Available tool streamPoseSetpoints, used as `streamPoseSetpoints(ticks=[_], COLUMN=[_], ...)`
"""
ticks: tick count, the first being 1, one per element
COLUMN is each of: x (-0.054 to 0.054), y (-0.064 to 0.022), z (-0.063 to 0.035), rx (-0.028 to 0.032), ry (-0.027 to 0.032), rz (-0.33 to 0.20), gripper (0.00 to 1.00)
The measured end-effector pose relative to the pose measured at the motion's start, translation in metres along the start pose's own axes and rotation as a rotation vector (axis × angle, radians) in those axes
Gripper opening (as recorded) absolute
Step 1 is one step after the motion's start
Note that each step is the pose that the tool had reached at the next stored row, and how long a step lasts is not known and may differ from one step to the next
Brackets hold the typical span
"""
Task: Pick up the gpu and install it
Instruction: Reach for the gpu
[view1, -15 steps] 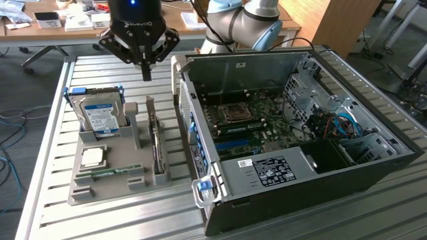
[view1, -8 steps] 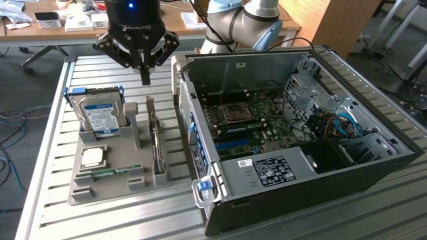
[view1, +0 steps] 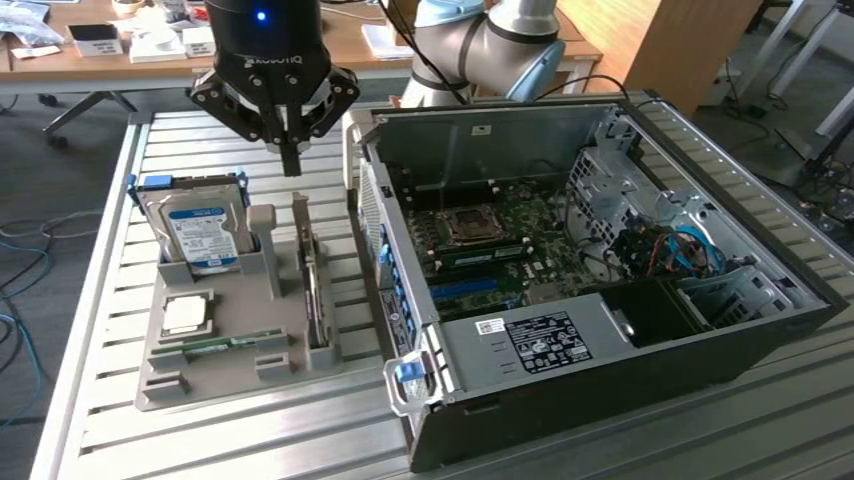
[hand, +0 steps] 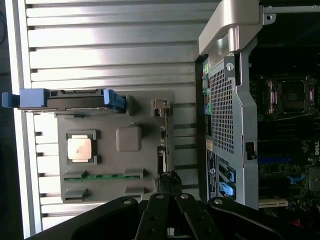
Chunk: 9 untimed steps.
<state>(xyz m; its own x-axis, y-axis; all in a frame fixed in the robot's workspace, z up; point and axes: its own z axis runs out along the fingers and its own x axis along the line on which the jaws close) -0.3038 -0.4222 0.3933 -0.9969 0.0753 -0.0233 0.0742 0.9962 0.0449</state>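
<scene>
Exterior view: a robot arm's black gripper hangs pointing down over a slatted metal table. Its two fingers are pressed together at the tips and hold nothing. Just below and slightly toward the exterior view's right is the gpu. This thin green card stands on its long edge in a slot of a grey holder, on the side nearest an open computer case. A blue-labelled hard drive stands upright in the same holder, on the far side from the case. The gripper is above the card and apart from it.

In the wrist view the card appears edge-on as a narrow dark line directly ahead of the closed fingertips.

The card looks light and stiff, but fragile. Its faces likely carry small parts, and its lower edge carries the contacts, so neither should be pressed. The exposed upper edge seems the best place to take hold, pinched across the card's thinness. A grip toward the middle would probably stop it from tipping.
</scene>
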Motion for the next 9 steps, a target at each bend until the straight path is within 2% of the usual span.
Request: streamPoseSetpoints(ticks=[9], x=[-0.0002], y=[-0.0032], z=[-0.0002], rx=[0.0001], ry=[0.0001], rz=[0.0], gripper=[0.11])
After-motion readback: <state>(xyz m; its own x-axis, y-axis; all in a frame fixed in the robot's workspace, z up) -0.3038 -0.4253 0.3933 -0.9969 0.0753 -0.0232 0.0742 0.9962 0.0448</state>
